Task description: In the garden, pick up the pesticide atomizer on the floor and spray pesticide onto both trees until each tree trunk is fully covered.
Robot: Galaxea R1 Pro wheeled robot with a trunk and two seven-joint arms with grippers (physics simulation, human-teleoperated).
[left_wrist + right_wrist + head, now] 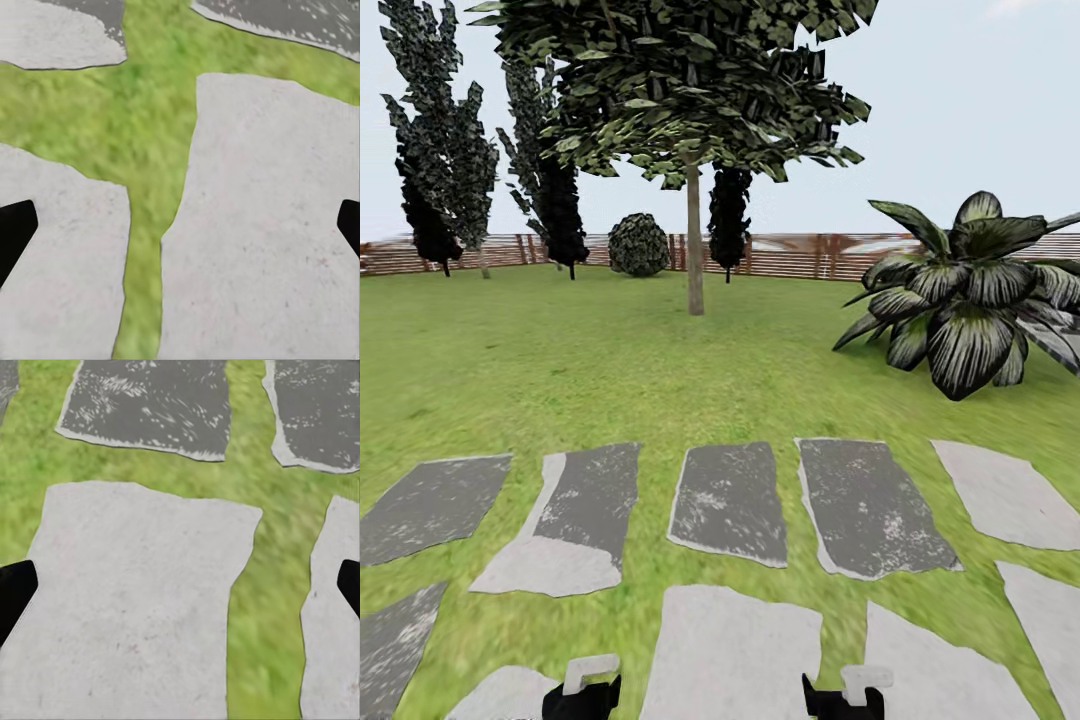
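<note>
robot faces the garden from a patch of paving slabs (725, 500), some dark grey, some pale, set in rows with grass strips between them. green lawn (560, 350) runs back to a brown slat fence (800, 255). one tree (695, 240) with a straight bare trunk and broad dark canopy stands mid-lawn, well ahead of the slabs. thin dark cypress-like trees (435, 190) line the fence at left, one more behind the tree. a round bush (638, 245) sits by the fence. a big broad-leaf plant (965, 300) sits on the grass at right.

pesticide atomizer: cannot tell where it is, nothing on the visible grass or slabs matches it.

left gripper (588, 690) and right gripper (850, 692) sit low at the bottom edge of the head view, over pale slabs, near each other, both pointing down at the ground.

left wrist view: dark fingers (15, 232) at both side edges, wide apart, nothing between them, pale slabs (262, 225) and a cross of grass (150, 150) below.

right wrist view: fingers (15, 592) also spread at the edges, empty, over a pale slab (135, 600), dark slabs (150, 405) beyond it.
</note>
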